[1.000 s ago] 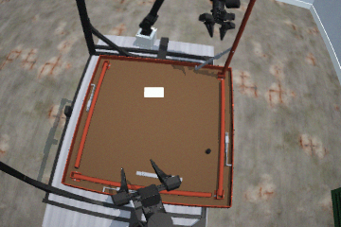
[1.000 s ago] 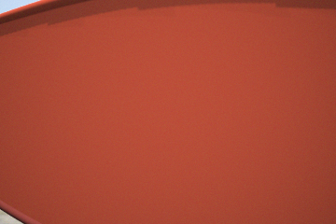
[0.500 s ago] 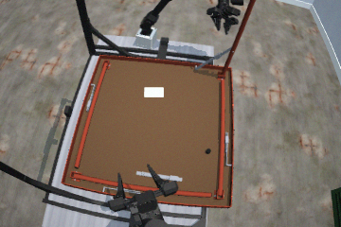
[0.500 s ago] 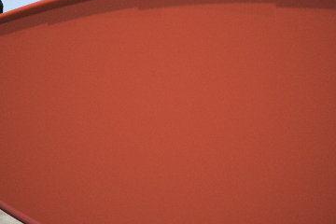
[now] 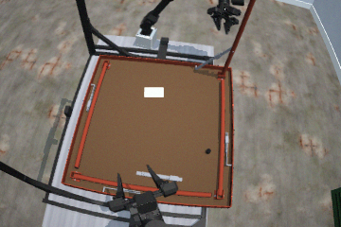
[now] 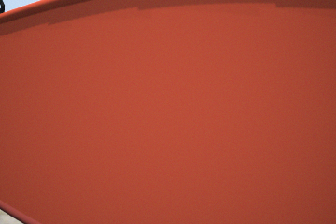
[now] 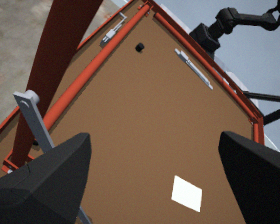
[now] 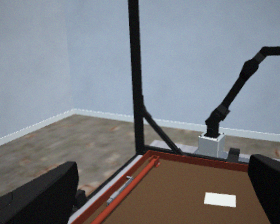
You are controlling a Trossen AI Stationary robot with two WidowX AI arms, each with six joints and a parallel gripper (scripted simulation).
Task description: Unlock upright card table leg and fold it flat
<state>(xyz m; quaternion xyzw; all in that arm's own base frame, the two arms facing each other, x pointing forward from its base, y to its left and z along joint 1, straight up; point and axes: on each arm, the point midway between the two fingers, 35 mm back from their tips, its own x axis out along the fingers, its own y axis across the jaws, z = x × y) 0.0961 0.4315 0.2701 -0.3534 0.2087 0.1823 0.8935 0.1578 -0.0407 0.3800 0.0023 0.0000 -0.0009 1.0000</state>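
Note:
The card table (image 5: 156, 130) (image 7: 150, 100) lies underside up. Its upright dark red leg (image 5: 243, 27) (image 7: 55, 55) rises at the back right corner, with a grey brace (image 5: 215, 58) (image 7: 37, 122) slanting to the table. Three orange-red legs lie flat: the left leg (image 5: 91, 115) (image 8: 125, 192), the right leg (image 5: 223, 130) (image 7: 90, 70) and the front leg (image 5: 185, 192). My left gripper (image 5: 223, 31) (image 7: 156, 141) is open and empty, beside the upright leg, left of it in the top view. My right gripper (image 5: 134, 171) (image 8: 164, 168) is open and empty above the front edge.
A white rectangle (image 5: 153, 92) (image 7: 186, 193) (image 8: 220, 199) and a black knob (image 5: 207, 151) (image 7: 140, 47) are on the underside. A tall black post (image 5: 80, 7) (image 8: 135, 75) stands at the back left corner. A red surface (image 6: 168, 95) fills most of the exterior view.

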